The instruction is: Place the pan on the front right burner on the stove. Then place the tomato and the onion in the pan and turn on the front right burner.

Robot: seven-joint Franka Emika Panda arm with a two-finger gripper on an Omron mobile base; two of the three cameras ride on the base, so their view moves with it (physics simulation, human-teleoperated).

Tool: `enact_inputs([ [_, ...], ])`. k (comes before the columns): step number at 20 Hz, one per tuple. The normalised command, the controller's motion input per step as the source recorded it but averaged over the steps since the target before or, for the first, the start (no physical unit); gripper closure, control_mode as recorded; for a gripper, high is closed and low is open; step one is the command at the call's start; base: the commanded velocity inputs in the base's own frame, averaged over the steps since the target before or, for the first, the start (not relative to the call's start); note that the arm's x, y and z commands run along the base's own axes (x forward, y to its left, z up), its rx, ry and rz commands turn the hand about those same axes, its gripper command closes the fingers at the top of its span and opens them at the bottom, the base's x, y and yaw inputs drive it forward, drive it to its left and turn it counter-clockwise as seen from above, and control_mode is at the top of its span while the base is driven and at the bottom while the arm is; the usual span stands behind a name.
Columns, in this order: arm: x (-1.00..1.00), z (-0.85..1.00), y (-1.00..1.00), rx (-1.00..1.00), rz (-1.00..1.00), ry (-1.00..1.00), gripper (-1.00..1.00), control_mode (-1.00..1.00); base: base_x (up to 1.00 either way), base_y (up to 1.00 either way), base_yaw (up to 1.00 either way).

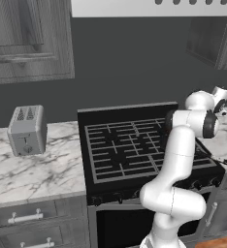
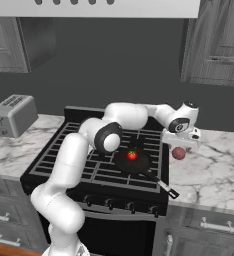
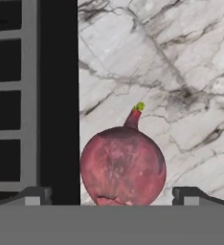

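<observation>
Hovering gripper (image 2: 181, 146): jaws spread wide, straddling nothing yet.
Onion, dull maroon ball (image 3: 122, 166): on the marble counter (image 3: 181, 72), just beside the black stove (image 2: 54, 160); likely firm, smooth, prone to rolling.
Hold: across its widest middle.
Black frying pan (image 2: 139, 167): holds the red tomato (image 2: 132, 155).

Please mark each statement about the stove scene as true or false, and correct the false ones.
1. The tomato lies in the pan. True.
2. The onion is already in the pan. False: it sits on the marble counter, right of the stove.
3. The gripper is closed on the onion. False: its jaws stand open, one on each side of the onion, which rests on the counter.
4. A grey toaster stands on the counter left of the stove. True.
5. The pan handle points toward the back panel. False: it points to the stove's front right corner.
</observation>
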Motion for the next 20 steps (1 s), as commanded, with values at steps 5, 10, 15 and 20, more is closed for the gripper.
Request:
enact_inputs([
  [5, 0.0, -0.16, 0.0, 0.0, 0.0, 0.0, -1.0, -1.0, 0.0, 0.0, 0.0],
  [10, 0.02, -0.14, 0.0, 0.0, 0.0, 0.0, -1.0, -1.0, 0.0, 0.0, 0.0],
  [15, 0.04, -0.12, 0.0, 0.0, 0.0, 0.0, -1.0, -1.0, 0.0, 0.0, 0.0],
  [20, 0.02, -0.07, 0.0, 0.0, 0.0, 0.0, -1.0, -1.0, 0.0, 0.0, 0.0],
])
